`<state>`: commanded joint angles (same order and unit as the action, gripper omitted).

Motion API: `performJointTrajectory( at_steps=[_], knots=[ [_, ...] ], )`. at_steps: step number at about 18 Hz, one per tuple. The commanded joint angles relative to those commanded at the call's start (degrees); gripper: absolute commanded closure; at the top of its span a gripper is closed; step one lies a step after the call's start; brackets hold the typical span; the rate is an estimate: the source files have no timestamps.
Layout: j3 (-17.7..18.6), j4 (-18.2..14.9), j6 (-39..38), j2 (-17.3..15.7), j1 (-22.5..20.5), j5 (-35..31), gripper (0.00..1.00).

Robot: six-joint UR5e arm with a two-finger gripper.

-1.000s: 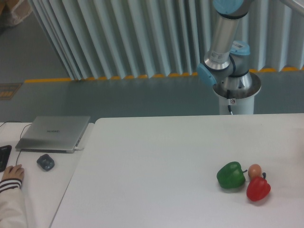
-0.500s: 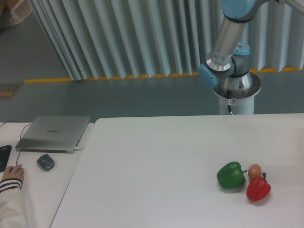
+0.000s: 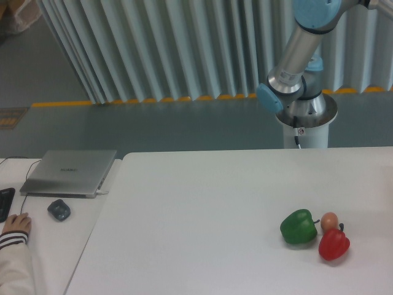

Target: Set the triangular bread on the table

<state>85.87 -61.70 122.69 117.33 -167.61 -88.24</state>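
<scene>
The triangular bread is out of view. The white table fills the lower part of the camera view. Only the arm's base and lower links show behind the table's far edge at the upper right, leaning toward the top right corner. The gripper itself is outside the frame.
A green bell pepper, a red bell pepper and a small orange-tan ball sit together at the table's right front. On the lower desk at left lie a closed laptop, a mouse and a person's hand.
The arm's upper link has swung further to the right and tilted over. Nothing on the table has moved.
</scene>
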Motion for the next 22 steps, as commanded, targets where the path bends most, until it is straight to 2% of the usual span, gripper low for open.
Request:
performJointTrajectory(
  at_steps=[4,5,9,11,14,15,16,18,19,22],
  knots=[
    [0.0,0.27,0.0,0.35,0.35,-0.18,0.02],
    [0.09,0.27,0.0,0.35,0.44,-0.26,0.11],
    [0.26,0.27,-0.09,0.26,1.49,-4.11,0.3],
    [0.35,0.27,-0.35,0.09,2.19,-5.71,0.37],
    [0.44,0.27,-2.63,0.09,2.55,-5.8,0.42],
    [0.53,0.27,-3.68,0.09,2.98,-5.89,0.5],
    [0.53,0.27,-4.13,0.09,3.16,-5.89,0.52],
    [0.53,0.27,-4.13,0.09,3.34,-5.98,0.65],
    [0.44,0.27,-4.13,0.0,3.25,-6.06,0.69],
    [-0.52,-0.17,-4.04,0.0,3.34,-7.2,0.89]
  ],
)
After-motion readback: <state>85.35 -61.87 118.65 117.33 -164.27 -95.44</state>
